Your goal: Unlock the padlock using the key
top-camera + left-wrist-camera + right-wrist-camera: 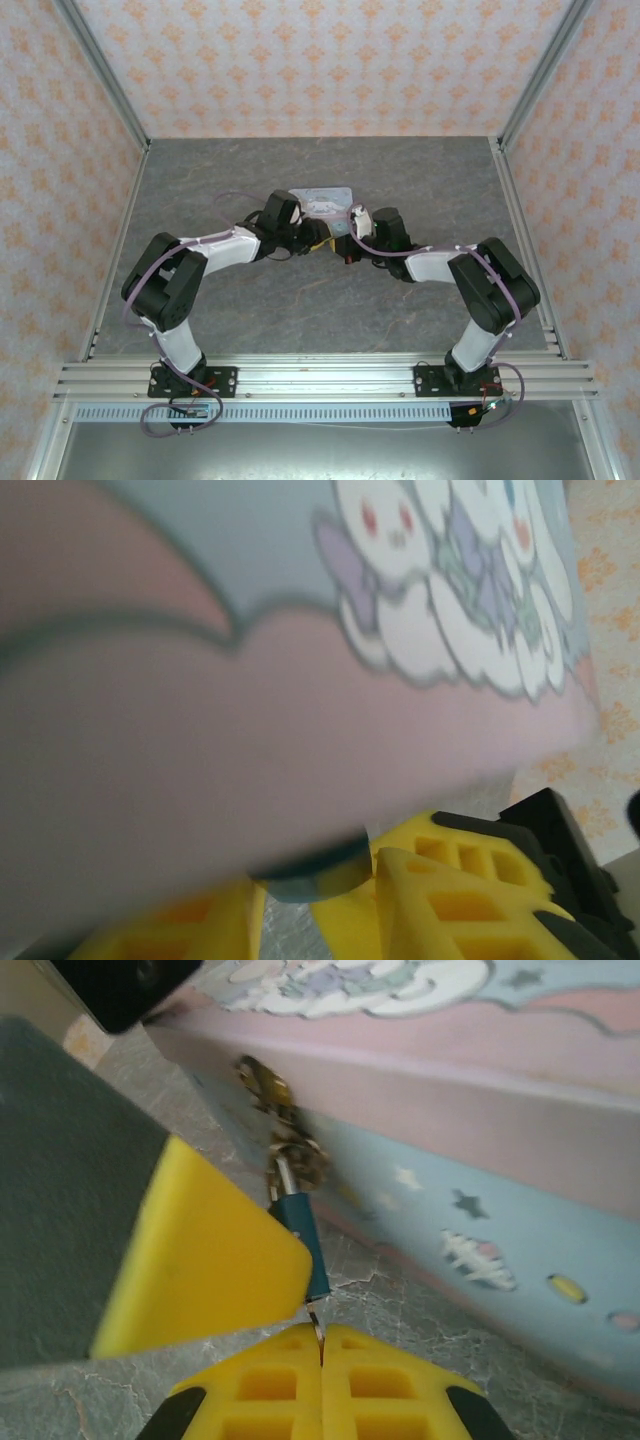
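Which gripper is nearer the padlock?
Left. The left gripper straddles the padlock; the right gripper, shut on the key, sits just off its free end.

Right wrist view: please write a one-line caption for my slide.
Right gripper shut on the key at the small padlock on the cartoon tin.

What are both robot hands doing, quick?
Left gripper: jaws apart around the padlock; cannot tell if gripping.
Right gripper: closed on the key.

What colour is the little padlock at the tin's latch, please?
The padlock is dark teal, clearest in the right wrist view.
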